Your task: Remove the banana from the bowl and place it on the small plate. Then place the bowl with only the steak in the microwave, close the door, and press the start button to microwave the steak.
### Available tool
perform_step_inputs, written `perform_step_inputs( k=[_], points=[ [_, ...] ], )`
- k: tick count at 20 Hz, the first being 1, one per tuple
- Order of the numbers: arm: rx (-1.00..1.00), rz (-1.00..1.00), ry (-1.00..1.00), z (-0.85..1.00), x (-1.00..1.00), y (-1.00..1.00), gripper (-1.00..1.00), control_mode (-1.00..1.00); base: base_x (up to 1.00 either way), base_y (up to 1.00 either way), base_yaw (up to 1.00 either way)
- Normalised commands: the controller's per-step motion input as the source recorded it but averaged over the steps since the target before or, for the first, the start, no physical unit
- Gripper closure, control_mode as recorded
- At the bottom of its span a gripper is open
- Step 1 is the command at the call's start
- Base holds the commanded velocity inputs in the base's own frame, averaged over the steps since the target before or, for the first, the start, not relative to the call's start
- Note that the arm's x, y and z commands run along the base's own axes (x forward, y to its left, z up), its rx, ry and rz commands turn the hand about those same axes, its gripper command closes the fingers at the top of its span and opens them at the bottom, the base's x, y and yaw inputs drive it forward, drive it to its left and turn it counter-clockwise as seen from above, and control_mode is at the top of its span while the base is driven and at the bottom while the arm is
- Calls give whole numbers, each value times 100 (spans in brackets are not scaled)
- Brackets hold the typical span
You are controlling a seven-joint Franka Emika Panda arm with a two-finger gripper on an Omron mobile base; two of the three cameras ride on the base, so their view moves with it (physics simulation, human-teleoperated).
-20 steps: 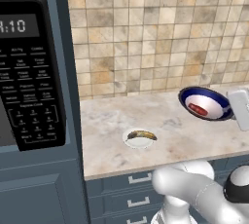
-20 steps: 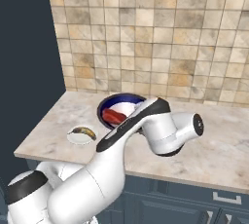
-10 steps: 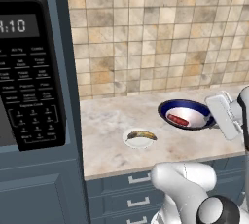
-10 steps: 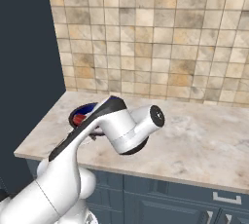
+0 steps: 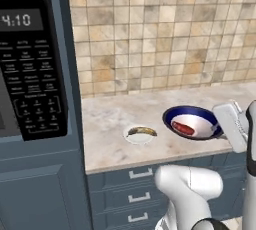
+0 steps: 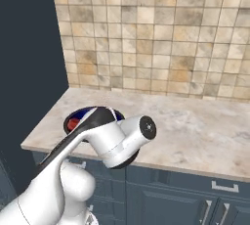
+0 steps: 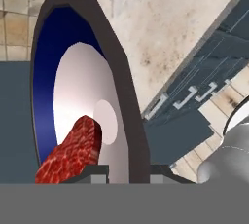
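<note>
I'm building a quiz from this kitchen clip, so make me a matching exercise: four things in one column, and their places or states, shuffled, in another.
Things:
1. banana
2. steak
3. bowl
4. gripper

Places or states:
A. shut on the bowl's rim
B. on the small plate
C. held above the counter
D. inside the bowl

Pairs: 1-B, 2-D, 3-C, 4-A

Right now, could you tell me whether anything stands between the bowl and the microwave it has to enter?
Only the small plate with the banana sits on the counter between the bowl and the microwave; whether its door is open can't be told.
</note>
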Motion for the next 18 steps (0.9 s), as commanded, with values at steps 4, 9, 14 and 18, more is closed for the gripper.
perform_step_inputs(
  k=[4,9,14,18],
  points=[
    [0,0,0,0,0,0,100,100,-100,70,2],
    [0,0,0,0,0,0,100,100,-100,100,3],
    [0,0,0,0,0,0,100,100,-80,100,0],
    [0,0,0,0,0,0,100,100,7,100,-3]
  ],
)
